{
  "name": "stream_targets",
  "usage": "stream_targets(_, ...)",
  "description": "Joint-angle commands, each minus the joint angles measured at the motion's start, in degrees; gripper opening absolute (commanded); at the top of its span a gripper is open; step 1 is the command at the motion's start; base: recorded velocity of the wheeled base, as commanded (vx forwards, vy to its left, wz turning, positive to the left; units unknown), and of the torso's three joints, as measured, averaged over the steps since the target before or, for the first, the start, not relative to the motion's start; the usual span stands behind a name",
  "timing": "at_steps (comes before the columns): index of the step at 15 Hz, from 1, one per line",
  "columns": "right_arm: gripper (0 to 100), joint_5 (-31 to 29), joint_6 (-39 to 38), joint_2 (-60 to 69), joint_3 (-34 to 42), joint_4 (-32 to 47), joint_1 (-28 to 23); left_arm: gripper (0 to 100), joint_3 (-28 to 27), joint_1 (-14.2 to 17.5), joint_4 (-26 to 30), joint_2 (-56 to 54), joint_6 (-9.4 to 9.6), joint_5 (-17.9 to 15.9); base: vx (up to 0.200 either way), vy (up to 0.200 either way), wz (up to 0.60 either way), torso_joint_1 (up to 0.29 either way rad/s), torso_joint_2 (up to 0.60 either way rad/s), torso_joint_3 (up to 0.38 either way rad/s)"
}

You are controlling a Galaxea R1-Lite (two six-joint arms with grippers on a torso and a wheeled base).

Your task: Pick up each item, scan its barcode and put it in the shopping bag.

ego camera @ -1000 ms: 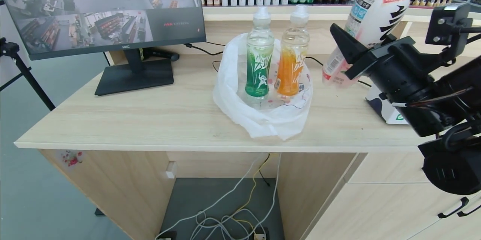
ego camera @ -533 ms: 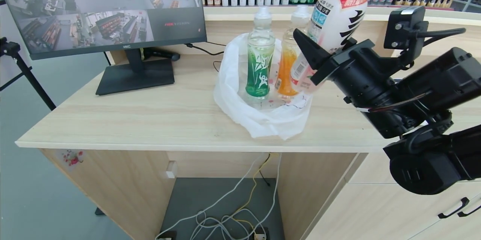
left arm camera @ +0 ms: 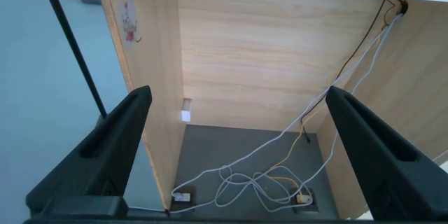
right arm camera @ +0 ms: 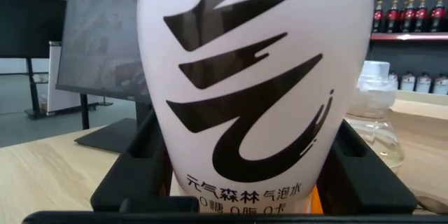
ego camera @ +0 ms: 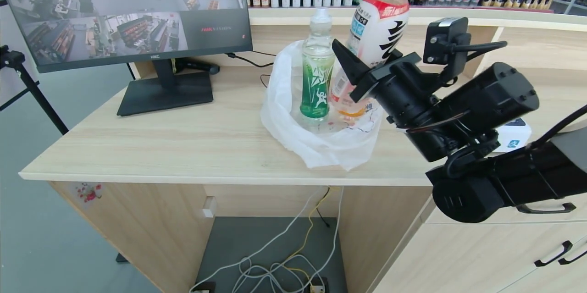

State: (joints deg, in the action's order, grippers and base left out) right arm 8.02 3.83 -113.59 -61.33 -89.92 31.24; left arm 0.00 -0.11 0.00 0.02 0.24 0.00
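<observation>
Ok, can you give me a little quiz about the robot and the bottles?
1. True or false: the right gripper holds the pink bottle.
2. Which one stands in the white shopping bag? A: green bottle. B: blue can. C: milk carton.
3. Fill in: the left gripper is ____ (open or shut).
Key: 1 true. 2 A. 3 open.

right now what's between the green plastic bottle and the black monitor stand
Head view: bare light wooden counter, a thin black cable, then the white plastic bag's wall.
</observation>
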Motion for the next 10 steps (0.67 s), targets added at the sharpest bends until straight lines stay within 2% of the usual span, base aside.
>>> stream_targets(1,0,-0.20,0.04,-3.74,-2.48,-0.08,0.57,100,0.00,0.02,0.00,-0.02,0.02,0.00,0.000,0.000,0.00,0.000,0.00,0.000)
stream_targets(10,0,-0.29,-1.72,-10.07,-4.59,-0.08,-0.31,100,0.00,0.02,0.00,-0.02,0.11,0.00,0.000,0.000,0.00,0.000,0.00,0.000)
